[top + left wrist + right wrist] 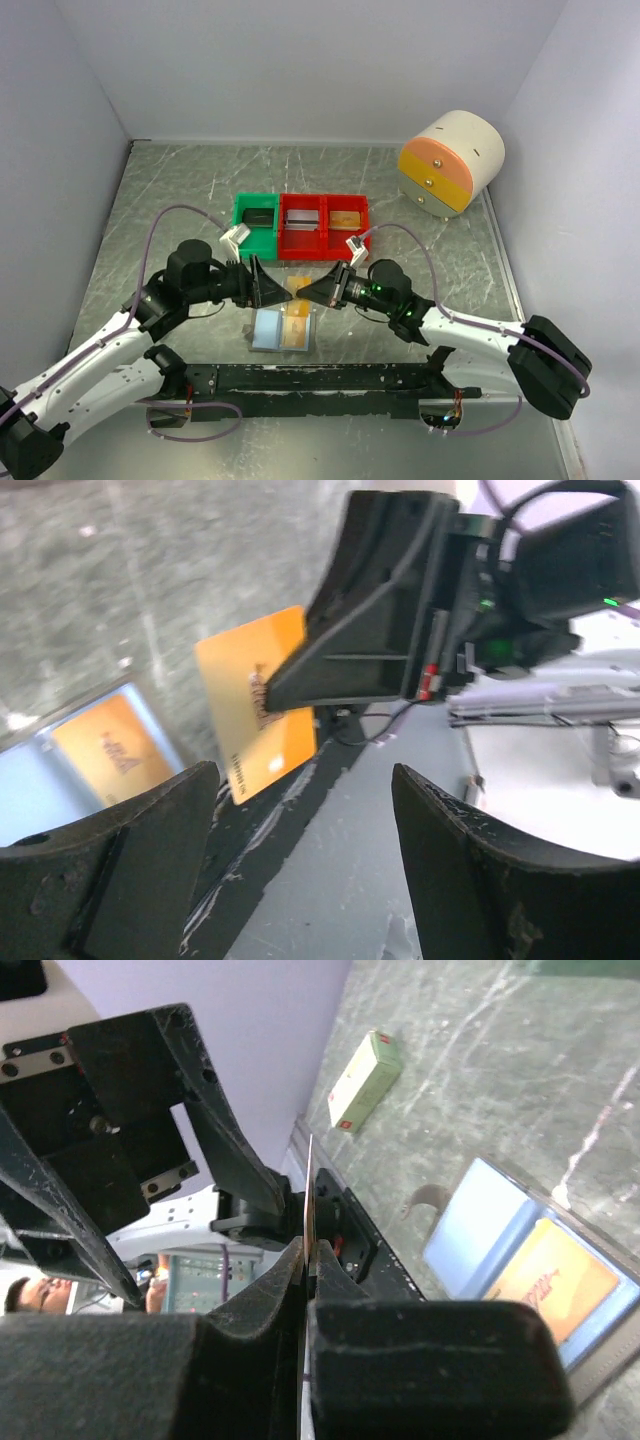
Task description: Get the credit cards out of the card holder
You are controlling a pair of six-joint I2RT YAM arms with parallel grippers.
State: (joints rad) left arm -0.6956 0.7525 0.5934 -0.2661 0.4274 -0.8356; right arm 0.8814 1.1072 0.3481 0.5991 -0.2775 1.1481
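The card holder [267,328] lies open on the table in front of the arms, its pale blue left pocket showing. One orange credit card [296,328] sits in its right pocket, also seen from both wrists [110,750] [550,1275]. My right gripper [312,290] [305,1250] is shut on a second orange credit card [298,284] [255,705], held above the holder and edge-on [309,1190] in the right wrist view. My left gripper [272,285] [300,780] faces it, open, close to the card but apart from it.
One green bin [255,222] and two red bins [303,225] [347,220] stand in a row behind the grippers. A round white, orange and yellow drawer unit [450,160] sits at the back right. A small white-and-red box [365,1080] lies on the table.
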